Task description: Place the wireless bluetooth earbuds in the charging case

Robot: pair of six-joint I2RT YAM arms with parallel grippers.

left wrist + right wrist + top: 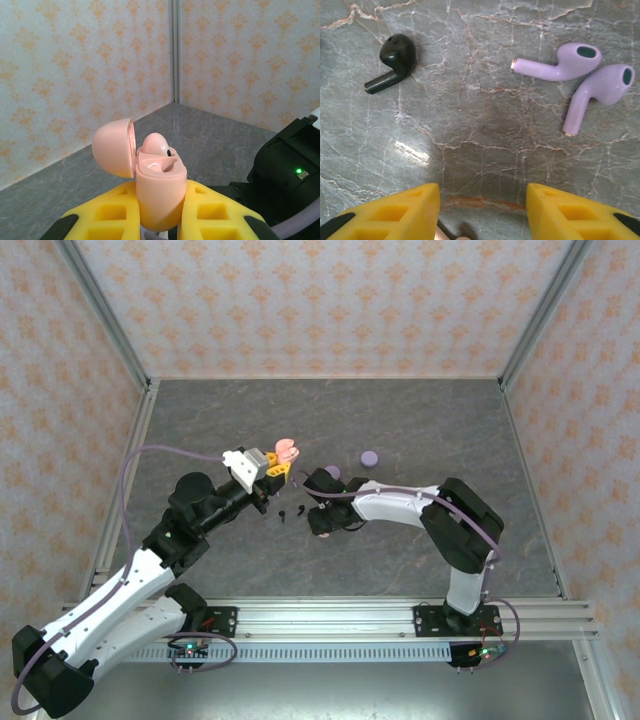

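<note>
A: Entry one, left end effector?
B: Clenched on the pink charging case, raised off the counter. Lid hinged open; one pink earbud seated inside.
A: Entry two, right end effector?
B: Released, jaws apart, low over the counter. Lying loose beyond its fingers: one black earbud; well apart from it, two lilac earbuds, just beside each other.

Open pink case in the left claw's grip
</note>
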